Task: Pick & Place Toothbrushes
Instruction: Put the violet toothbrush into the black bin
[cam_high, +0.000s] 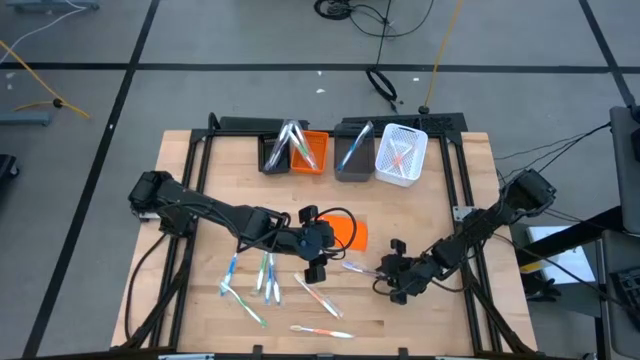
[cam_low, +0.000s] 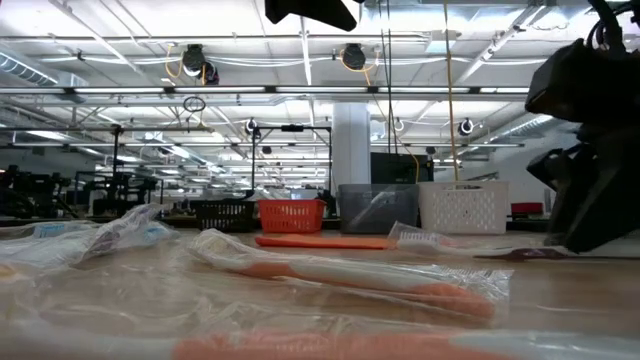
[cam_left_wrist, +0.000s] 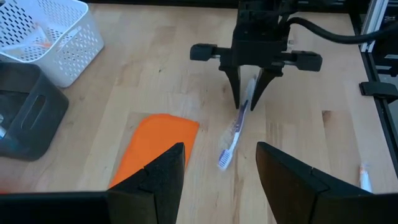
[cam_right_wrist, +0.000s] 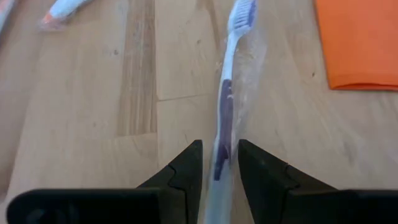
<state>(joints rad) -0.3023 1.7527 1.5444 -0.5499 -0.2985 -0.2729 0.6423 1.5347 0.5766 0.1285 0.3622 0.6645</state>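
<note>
A white toothbrush with a purple-blue grip (cam_right_wrist: 227, 93), in a clear wrapper, lies flat on the table (cam_high: 358, 267), bristle head toward the orange sheet. My right gripper (cam_right_wrist: 219, 163) is closing on its handle end; it also shows in the left wrist view (cam_left_wrist: 246, 102). My left gripper (cam_left_wrist: 221, 168) is open above the table next to the orange sheet (cam_left_wrist: 155, 146), facing the toothbrush's head (cam_left_wrist: 225, 159) and touching nothing. Several more toothbrushes (cam_high: 262, 280) lie on the near part of the table. My right gripper has the toothbrush's handle end (cam_right_wrist: 221, 146) with its wrapper between the two fingers (cam_right_wrist: 189, 165), not yet pinched. The fingers slant down from the table's right and lie along the handle. The toothbrush rests flat on the table, its head (cam_right_wrist: 242, 12) pointing away from the gripper.
Black (cam_high: 272, 152), orange (cam_high: 310, 152), grey (cam_high: 353, 152) and white (cam_high: 401, 155) bins stand in a row at the far edge, with toothbrushes in them. Wrapped toothbrushes (cam_low: 350, 275) lie near the front edge. Bare wood shows between the two grippers and the bins.
</note>
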